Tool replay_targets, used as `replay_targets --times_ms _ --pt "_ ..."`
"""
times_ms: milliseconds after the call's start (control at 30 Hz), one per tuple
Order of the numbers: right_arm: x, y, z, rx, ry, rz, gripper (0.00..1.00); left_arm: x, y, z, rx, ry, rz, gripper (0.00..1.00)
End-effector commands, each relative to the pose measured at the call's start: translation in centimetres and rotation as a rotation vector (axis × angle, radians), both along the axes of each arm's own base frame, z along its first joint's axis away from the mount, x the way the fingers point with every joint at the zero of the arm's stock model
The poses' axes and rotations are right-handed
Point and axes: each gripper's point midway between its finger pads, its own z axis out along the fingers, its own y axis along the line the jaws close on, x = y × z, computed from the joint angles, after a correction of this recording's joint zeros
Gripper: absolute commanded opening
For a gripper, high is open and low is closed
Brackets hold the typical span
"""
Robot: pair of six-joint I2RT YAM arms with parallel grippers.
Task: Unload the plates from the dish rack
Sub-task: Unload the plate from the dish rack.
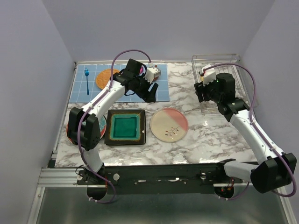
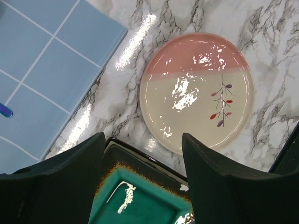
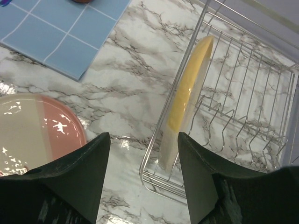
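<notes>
A cream-yellow plate [image 3: 187, 93] stands on edge at the left side of the wire dish rack [image 3: 254, 100], which sits at the back right of the table [image 1: 236, 63]. My right gripper [image 3: 142, 137] hangs open above that side [image 1: 206, 99], its fingers to either side of the plate's rim and apart from it. A square dark plate with a teal centre [image 1: 124, 127] and a round pink-and-cream plate with a sprig [image 1: 169, 124] lie flat on the marble. My left gripper [image 2: 142, 140] is open and empty, up over the blue mat's right edge [image 1: 150, 94].
A blue tiled mat [image 1: 93, 91] at the back left carries an orange woven disc [image 1: 105, 77] and a blue fork [image 1: 87, 79]. A red rim [image 1: 68, 129] shows beside the left arm's elbow. Walls stand to the left, right and back.
</notes>
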Motion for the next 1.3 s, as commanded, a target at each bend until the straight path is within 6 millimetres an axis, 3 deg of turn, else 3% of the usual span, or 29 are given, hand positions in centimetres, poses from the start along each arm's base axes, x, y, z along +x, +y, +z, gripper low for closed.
replay_targets --times_ms 0,300,667,867,967,1133,1267 --pt "0.8 -0.3 -0.7 0.021 -0.011 -0.008 0.69 0.1 0.0 1.3 -0.031 -0.039 -0.012 0.77" --pt "1.9 -1.4 -3.4 -0.006 0.024 -0.049 0.70 0.1 0.1 1.0 -0.021 -0.031 -0.016 0.78" --pt "3.3 -2.8 -4.8 -0.030 0.029 -0.068 0.68 0.0 0.4 0.5 -0.015 -0.026 -0.021 0.78" --pt "4.2 -3.3 -5.8 -0.033 0.049 -0.079 0.61 -0.1 0.4 0.3 -0.015 -0.019 -0.023 0.78" --pt "4.4 -3.3 -5.7 -0.030 0.051 -0.079 0.52 -0.2 0.5 0.3 -0.013 -0.017 -0.024 0.78" --pt "4.6 -3.3 -5.9 -0.027 0.062 -0.081 0.50 -0.2 0.5 0.2 -0.012 -0.017 -0.028 0.78" --pt "4.8 -3.2 -5.7 -0.030 0.064 -0.073 0.32 -0.3 0.5 0.2 -0.017 -0.011 -0.028 0.78"
